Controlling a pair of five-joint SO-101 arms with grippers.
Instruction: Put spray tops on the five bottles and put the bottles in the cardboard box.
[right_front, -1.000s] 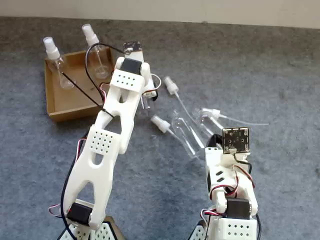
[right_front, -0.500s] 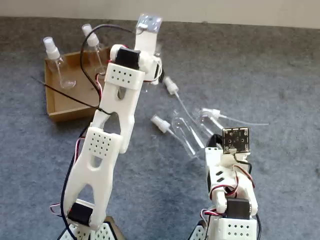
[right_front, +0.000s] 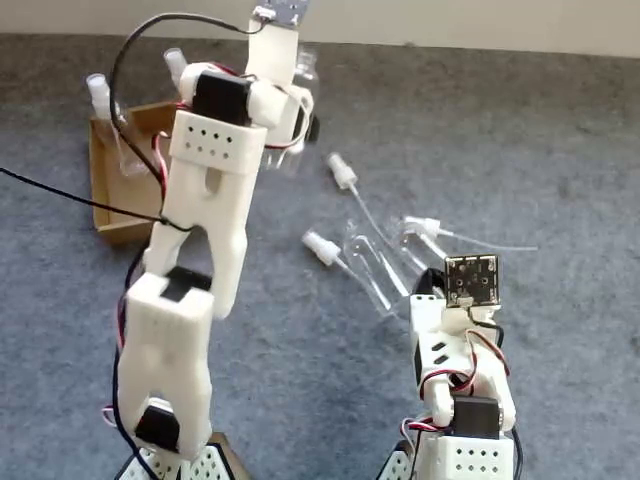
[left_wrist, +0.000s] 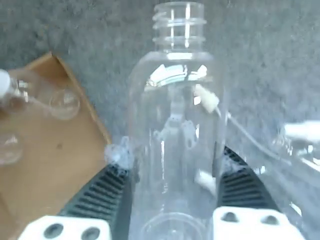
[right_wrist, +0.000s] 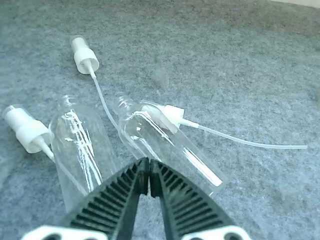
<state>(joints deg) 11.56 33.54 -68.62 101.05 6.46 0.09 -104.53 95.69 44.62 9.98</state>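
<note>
Grey, felt-like cloth covers the surface (right_front: 560, 120), with the cardboard box (right_front: 100, 195) near its far left corner and two capped bottles (right_front: 100, 95) standing inside. The left hand (left_wrist: 175, 172) is closed part-way on a bare bottle (left_wrist: 175, 115), its two fingers pressing the clear sides low on the body, the open threaded neck pointing away; the bottle hangs in the air beside the box's right wall, toward the far edge. The right hand (right_wrist: 149, 172) is closed with nothing in it, its fingers touching each other, and hovers just above two bottles (right_wrist: 80, 145) that lie uncapped near the middle of the surface among three loose spray tops (right_wrist: 84, 55), one of them resting across a bottle's neck. The main risk seems to be the held bottle going into the box without its top, since no top is on it. The smooth plastic could also twist or slip in so narrow a grip. The left arm's black cable (right_front: 60, 190) runs across the box and could topple the standing bottles. The long, thin tubes may bend rather than enter a neck.
</note>
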